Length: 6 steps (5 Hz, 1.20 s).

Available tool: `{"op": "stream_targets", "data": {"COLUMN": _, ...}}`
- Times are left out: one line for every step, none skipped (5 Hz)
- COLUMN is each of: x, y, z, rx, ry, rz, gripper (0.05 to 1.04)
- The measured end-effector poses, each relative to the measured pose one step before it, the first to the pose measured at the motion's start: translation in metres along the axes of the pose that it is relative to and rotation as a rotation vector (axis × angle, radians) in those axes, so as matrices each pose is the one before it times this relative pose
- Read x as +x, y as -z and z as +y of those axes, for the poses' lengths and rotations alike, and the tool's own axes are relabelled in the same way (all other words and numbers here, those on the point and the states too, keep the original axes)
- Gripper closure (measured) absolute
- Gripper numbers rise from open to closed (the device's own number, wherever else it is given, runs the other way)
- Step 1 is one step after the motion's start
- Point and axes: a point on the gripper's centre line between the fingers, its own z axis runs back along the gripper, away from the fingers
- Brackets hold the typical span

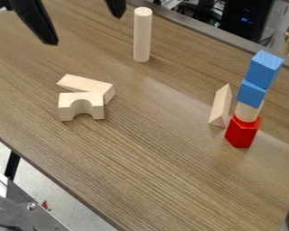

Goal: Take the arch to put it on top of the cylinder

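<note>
My gripper (83,21) hangs at the top left, its two black fingers spread wide apart with nothing between them. Below it, the light wooden arch (81,105) lies flat on the table with its curved opening facing the camera. A flat wooden block (85,84) lies right behind the arch, close against it. The tall wooden cylinder (142,35) stands upright near the table's back edge, to the right of the gripper, with nothing on its top.
At the right stands a stack: a red block (242,131), a short wooden cylinder (247,112) and two blue blocks (258,80). A wooden triangular prism (220,106) is just left of it. The brown table (153,167) ends diagonally at the lower left.
</note>
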Motion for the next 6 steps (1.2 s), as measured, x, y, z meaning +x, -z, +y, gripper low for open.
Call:
{"op": "stream_targets", "data": {"x": -0.00087, "y": 0.0033, "z": 0.00221, "rx": 0.0084, "ry": -0.0038, "rz": 0.0083, "gripper": 0.087}}
{"op": "stream_targets", "data": {"x": 0.01323, "y": 0.01667, "z": 0.01045, "rx": 0.0065, "ry": 0.0823, "rz": -0.0283, "gripper": 0.087}}
{"op": "stream_targets", "data": {"x": 0.01431, "y": 0.02202, "z": 0.0119, "rx": 0.0088, "ry": 0.0737, "rz": -0.0275, "gripper": 0.087}}
{"op": "stream_targets", "data": {"x": 0.01284, "y": 0.02693, "z": 0.01434, "rx": 0.0172, "ry": 0.0086, "rz": -0.0053, "gripper": 0.087}}
{"op": "stream_targets", "data": {"x": 0.01127, "y": 0.02473, "z": 0.01146, "rx": 0.0218, "ry": 0.0684, "rz": -0.031, "gripper": 0.087}}
{"op": "stream_targets", "data": {"x": 0.01097, "y": 0.02543, "z": 0.01219, "rx": 0.0451, "ry": 0.0694, "rz": -0.0407, "gripper": 0.087}}
